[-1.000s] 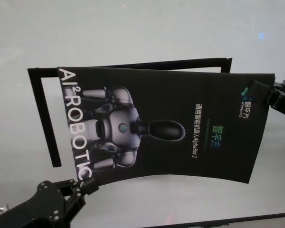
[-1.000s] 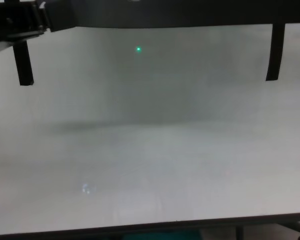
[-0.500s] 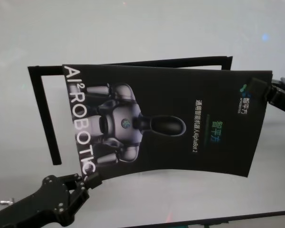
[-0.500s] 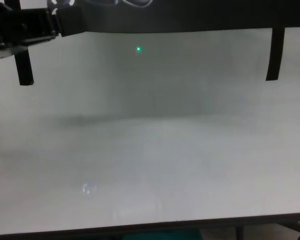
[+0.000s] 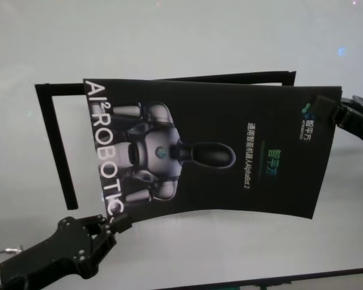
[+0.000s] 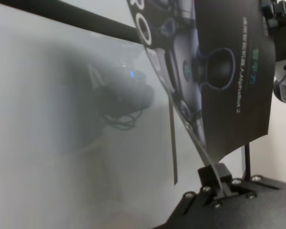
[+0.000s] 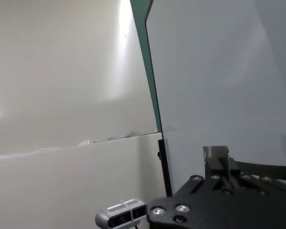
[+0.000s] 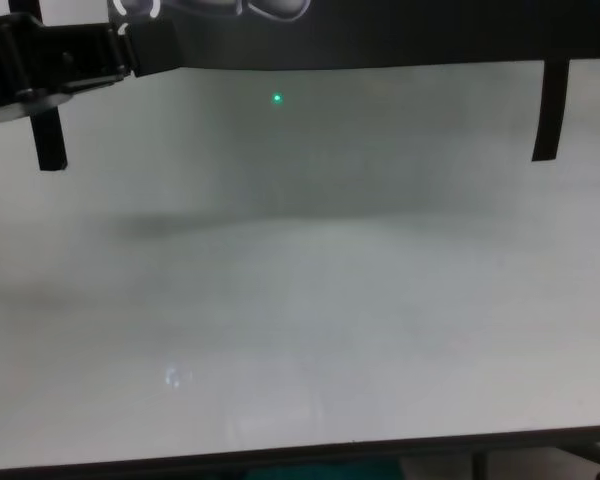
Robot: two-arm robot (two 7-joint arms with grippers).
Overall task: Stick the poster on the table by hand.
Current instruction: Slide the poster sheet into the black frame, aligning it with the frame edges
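Nearest the desk's (image 5: pixel 187 36) front edge, the left gripper (image 5: pixel 112 226) pinches the poster's (image 5: pixel 230 151) near-left corner between closed fingers (image 6: pixel 218 175). Over the last second this corner has swung toward the far edge and slightly right, turning the sheet closer to square with the black tape strips (image 5: pixel 51 139) on the desk. The poster hangs bowed above the desk, not yet touching it. At the right edge, the right gripper (image 5: pixel 330 113) keeps its fingers clamped on the far-right corner. My judgement: alignment is nearly set; lowering and pressing remain.
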